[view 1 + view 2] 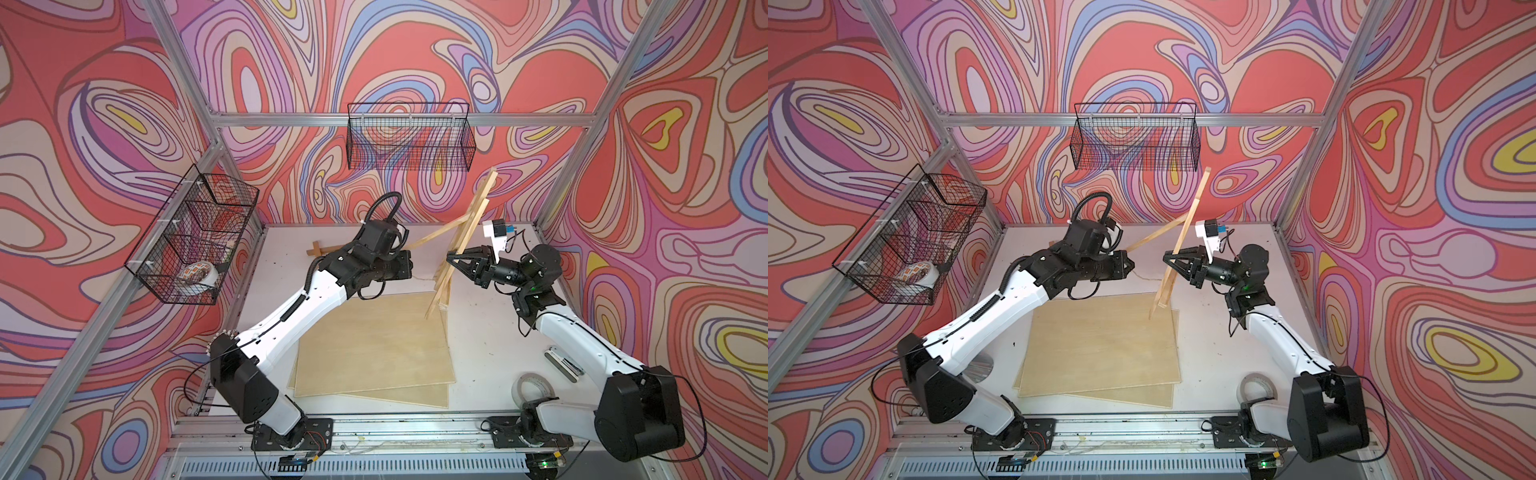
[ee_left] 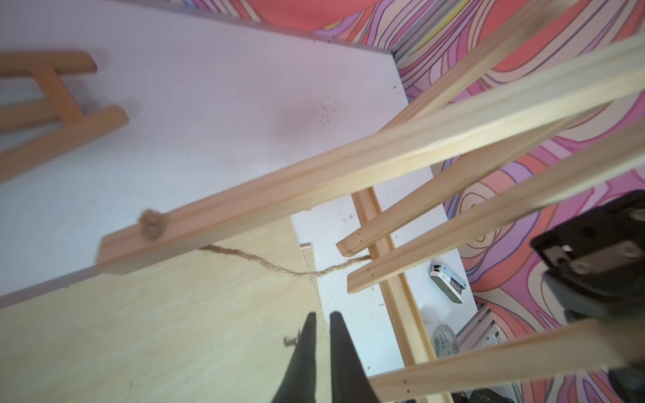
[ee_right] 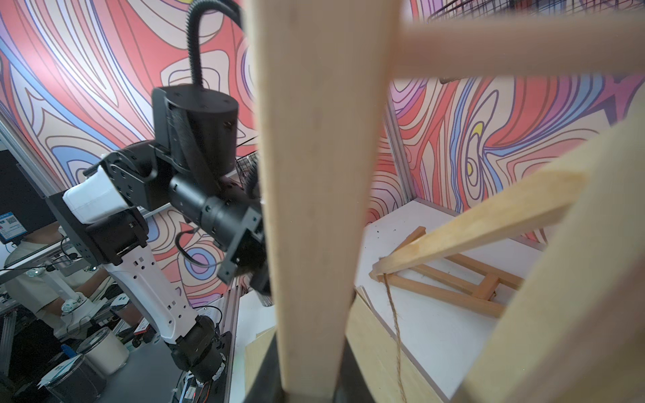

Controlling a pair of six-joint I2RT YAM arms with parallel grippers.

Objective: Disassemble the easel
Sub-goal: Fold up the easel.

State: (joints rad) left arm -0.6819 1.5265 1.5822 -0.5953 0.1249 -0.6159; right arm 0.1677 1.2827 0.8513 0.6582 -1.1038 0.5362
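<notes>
- Right gripper (image 1: 452, 254) pinches a front leg of the easel (image 1: 465, 235), holding it tilted with its feet over the far corner of the boards (image 1: 374, 340), likely to steady the frame.
- Left gripper (image 2: 323, 315) hovers over the boards below the back leg (image 2: 314, 174), its fingers pressed nearly together with nothing seen between them.
- Twine (image 2: 279, 270) ties the back leg to the front frame. Freeing it looks like the step in hand.
</notes>
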